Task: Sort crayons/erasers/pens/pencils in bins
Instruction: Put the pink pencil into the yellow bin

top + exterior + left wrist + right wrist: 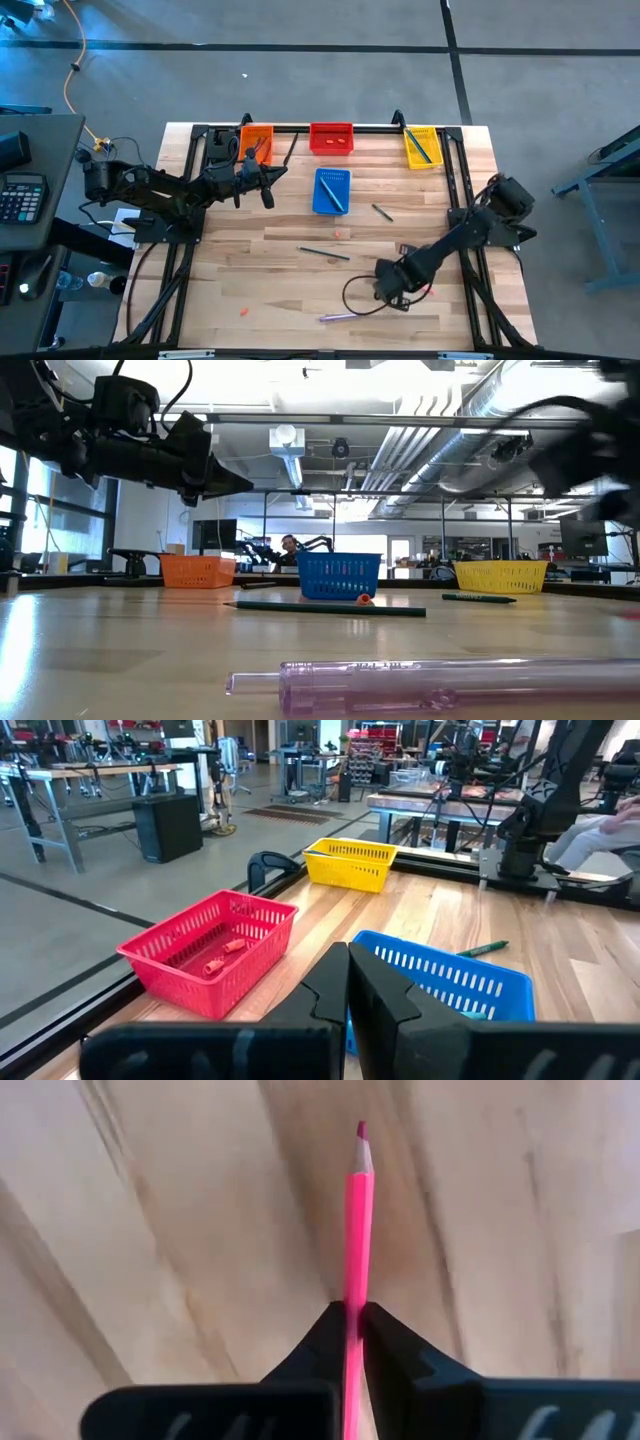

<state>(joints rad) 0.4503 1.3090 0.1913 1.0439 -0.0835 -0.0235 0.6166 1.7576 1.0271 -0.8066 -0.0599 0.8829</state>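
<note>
Where the right gripper was pressed low over the near-right part of the table, its fingers were clenched on a pink coloured pencil, the sharpened tip pointing away past the fingertips and the shaft running back between them.

Item held: pink coloured pencil. Judged light, stiff and slim, with a smooth painted barrel likely to slide or pivot if pinched near one end; a hold near mid-shaft would suit it best, and the point looked fragile against a hard knock.

Items loose on the table: a clear purple pen near the front edge, just beside the right gripper; a dark green pencil mid-table; a second short dark green stick further right; a small orange-red eraser at the near left.

Bins: orange bin, red bin and yellow bin along the far edge; blue bin just in front of the red one, holding a stick.

Left gripper: shut and empty, hanging between the orange and blue bins.
</note>
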